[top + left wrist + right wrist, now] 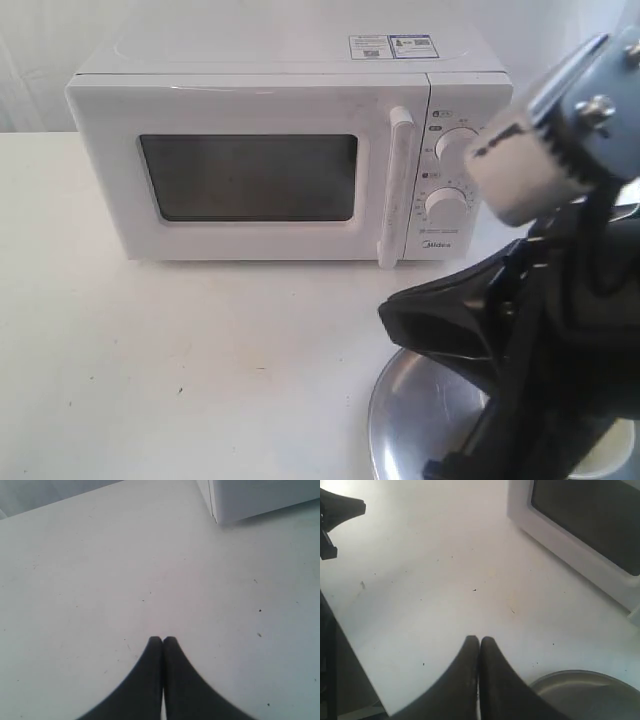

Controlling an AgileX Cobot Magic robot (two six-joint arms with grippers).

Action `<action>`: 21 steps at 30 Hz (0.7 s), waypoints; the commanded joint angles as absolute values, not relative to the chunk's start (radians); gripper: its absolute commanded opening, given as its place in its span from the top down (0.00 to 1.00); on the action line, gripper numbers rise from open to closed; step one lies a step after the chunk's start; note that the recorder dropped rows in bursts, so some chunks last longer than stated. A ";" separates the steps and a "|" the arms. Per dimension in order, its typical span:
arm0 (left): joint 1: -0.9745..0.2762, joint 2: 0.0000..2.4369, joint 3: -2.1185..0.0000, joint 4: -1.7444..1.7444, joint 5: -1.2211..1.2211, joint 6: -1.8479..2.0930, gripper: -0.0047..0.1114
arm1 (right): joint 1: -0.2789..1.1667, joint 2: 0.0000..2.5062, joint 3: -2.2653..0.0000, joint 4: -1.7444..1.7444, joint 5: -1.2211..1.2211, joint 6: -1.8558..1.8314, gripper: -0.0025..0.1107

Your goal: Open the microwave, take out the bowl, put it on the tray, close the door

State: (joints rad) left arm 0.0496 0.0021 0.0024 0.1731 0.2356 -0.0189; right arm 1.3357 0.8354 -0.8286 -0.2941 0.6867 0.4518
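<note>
My left gripper hangs over the bare table, fingers pressed together. The Midea microwave stands behind, door closed, 2 knobs rightward. The steel tray lies beside my right gripper, likewise pinched together.

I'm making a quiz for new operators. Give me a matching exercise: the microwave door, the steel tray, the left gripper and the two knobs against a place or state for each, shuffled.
Things:
1. door
2. tray
3. left gripper
4. knobs

Places or states:
A. partly hidden behind the right arm
B. closed, window dark
C. one above the other, beside the handle
D. shut, holding nothing, over the table

Pairs: 1-B, 2-A, 3-D, 4-C.
</note>
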 commanded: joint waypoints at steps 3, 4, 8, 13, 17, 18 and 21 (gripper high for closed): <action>0.047 0.000 0.000 0.165 0.236 -0.022 0.96 | 1.336 0.748 -0.824 -0.287 0.725 0.468 0.98; 0.047 0.000 0.000 0.165 0.236 -0.022 0.96 | 1.336 0.726 -0.816 -0.296 0.696 0.471 0.98; 0.047 0.000 0.000 0.165 0.236 -0.022 0.96 | 1.249 0.621 -0.686 -0.318 0.353 0.439 0.98; 0.047 0.000 0.000 0.165 0.236 -0.022 0.96 | 1.009 0.441 -0.352 -0.307 -0.130 0.449 0.98; 0.047 0.000 0.000 0.165 0.236 -0.022 0.96 | 0.769 0.287 -0.076 -0.307 -0.378 0.510 0.98; 0.047 0.000 0.000 0.165 0.236 -0.022 0.96 | 0.707 0.246 -0.015 -0.307 -0.426 0.519 0.98; 0.047 0.000 0.000 0.165 0.236 -0.022 0.96 | 0.550 0.149 0.000 -0.350 -0.295 0.632 0.98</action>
State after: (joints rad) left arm 0.0496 0.0021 0.0024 0.1731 0.2356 -0.0189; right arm 0.6658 0.2138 -0.0213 -0.3128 -0.3321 0.5377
